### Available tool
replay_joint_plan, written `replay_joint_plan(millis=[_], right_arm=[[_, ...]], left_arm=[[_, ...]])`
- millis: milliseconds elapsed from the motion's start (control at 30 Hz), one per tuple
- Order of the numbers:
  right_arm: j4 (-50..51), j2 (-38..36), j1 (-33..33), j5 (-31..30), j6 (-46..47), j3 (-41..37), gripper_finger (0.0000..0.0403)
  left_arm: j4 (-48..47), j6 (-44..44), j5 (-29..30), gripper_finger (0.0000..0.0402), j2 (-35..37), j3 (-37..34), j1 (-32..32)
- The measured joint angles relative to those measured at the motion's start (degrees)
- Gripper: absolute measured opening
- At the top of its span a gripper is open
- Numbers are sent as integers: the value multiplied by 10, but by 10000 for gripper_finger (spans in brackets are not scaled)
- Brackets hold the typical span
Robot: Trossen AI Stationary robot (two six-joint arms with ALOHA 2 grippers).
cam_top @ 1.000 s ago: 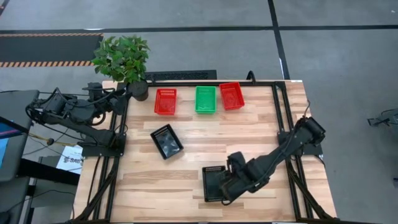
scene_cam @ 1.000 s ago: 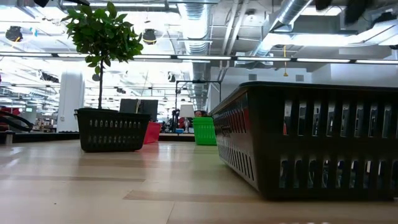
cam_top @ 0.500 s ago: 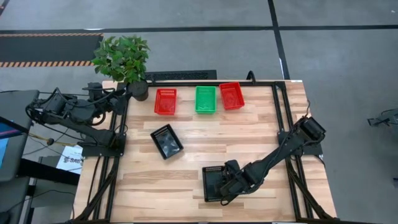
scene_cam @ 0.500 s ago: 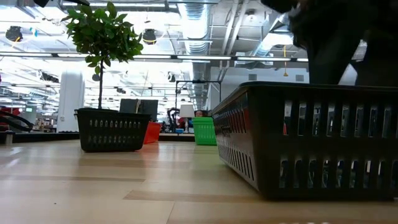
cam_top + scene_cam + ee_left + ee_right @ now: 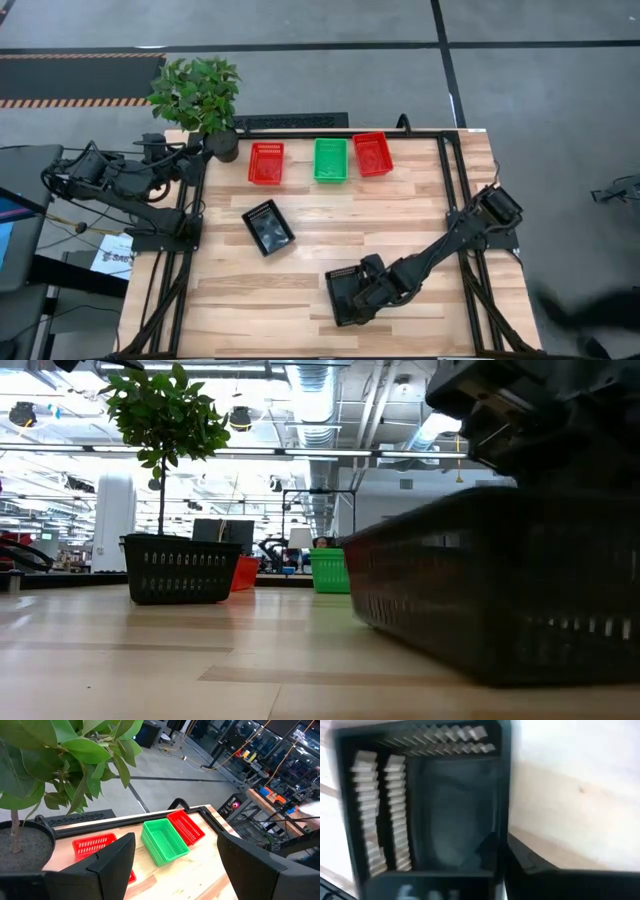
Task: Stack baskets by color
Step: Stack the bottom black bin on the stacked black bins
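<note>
Right pincer (image 5: 362, 297) clamped on right wall of a black basket (image 5: 345, 295) at near-centre table (image 5: 300, 270), basket turned slightly, still flat on table. Second black basket (image 5: 268, 227) lies left of centre, turned askew, apart from others. Far edge row: red basket (image 5: 266, 162), green basket (image 5: 330, 160), another red basket (image 5: 372, 153), last two nearly touching. Left pincer (image 5: 170, 865) fingers apart, holding nothing, parked off table's far-left corner beside plant (image 5: 197, 95).
</note>
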State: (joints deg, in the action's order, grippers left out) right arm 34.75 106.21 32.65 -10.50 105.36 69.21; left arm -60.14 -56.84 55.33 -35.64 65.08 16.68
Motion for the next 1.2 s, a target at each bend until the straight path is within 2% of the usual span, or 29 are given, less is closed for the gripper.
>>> replay_joint_plan(millis=[67, 267, 633, 867, 1033, 1200], right_arm=[[-1, 0, -8, 1, -19, 0, 14], [-1, -7, -38, 2, -72, 0, 11], [36, -124, -146, -2, -219, 0, 10], [-10, -187, -218, -22, -314, 0, 6], [-127, -172, -268, 18, -384, 7, 12], [-151, -98, -298, 64, -445, 70, 7]], left_arm=[[0, 0, 0, 270, 0, 0, 0], [0, 0, 0, 270, 0, 0, 0], [0, 10, -1, 270, 0, 0, 0], [0, 11, 0, 270, 0, 0, 0], [-1, 9, 0, 270, 0, 0, 0], [-4, 2, 5, 270, 0, 0, 0]])
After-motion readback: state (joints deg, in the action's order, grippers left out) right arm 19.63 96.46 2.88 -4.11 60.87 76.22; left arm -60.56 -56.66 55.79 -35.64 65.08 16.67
